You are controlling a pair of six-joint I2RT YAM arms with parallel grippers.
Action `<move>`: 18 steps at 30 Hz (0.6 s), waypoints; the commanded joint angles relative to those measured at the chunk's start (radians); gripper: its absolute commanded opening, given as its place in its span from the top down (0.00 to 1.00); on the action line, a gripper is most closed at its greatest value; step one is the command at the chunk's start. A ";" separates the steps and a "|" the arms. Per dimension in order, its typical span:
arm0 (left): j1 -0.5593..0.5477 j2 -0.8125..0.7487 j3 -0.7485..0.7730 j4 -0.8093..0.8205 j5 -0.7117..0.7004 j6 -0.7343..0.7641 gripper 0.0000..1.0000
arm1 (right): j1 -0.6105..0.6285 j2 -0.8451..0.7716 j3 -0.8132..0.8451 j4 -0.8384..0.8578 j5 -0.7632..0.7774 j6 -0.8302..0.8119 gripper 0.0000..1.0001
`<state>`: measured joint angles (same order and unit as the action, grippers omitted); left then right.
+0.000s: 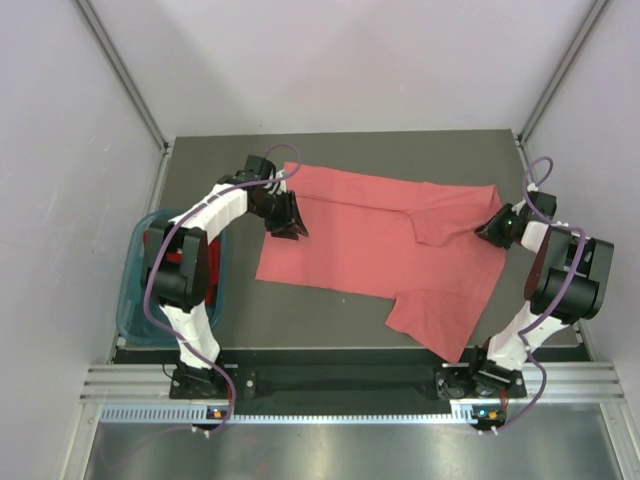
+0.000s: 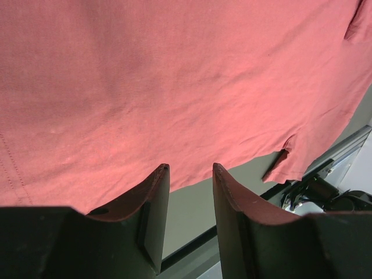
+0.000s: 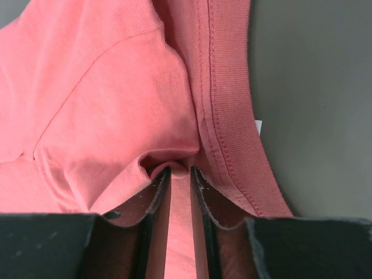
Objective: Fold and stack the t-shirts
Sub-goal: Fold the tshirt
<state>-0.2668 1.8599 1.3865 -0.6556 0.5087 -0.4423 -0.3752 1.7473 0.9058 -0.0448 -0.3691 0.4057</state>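
Because the salmon-pink t-shirt is thin, limp knit lying part-folded across the bench, we judge it light and floppy, best taken at hems or corners; its ribbed collar looks firmer; the left tool stands spread beside its edge, holding nothing; the right tool is barely parted at a pucker of cloth; whether it grips, we cannot tell.

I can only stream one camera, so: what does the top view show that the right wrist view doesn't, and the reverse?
Only the top view: the whole pink shirt spread out, the left gripper at its left edge, a teal basket by the table. Only the right wrist view: the right gripper close up, cloth bunched at its tips, and the shirt's stitched edge. Both: the shirt and grey table.
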 commanded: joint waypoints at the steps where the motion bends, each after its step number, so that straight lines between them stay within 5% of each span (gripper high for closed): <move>1: 0.006 0.004 0.011 0.025 0.019 0.008 0.59 | 0.007 0.004 0.044 0.037 -0.019 0.001 0.79; 11: 0.006 0.004 0.009 0.027 0.024 0.005 0.59 | 0.009 0.026 0.054 0.069 -0.040 0.028 0.85; 18: 0.006 -0.004 0.003 0.027 0.016 0.008 0.59 | 0.010 -0.032 0.094 -0.093 -0.012 0.068 1.00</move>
<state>-0.2661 1.8599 1.3865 -0.6552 0.5095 -0.4427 -0.3729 1.7626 0.9401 -0.0704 -0.3973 0.4500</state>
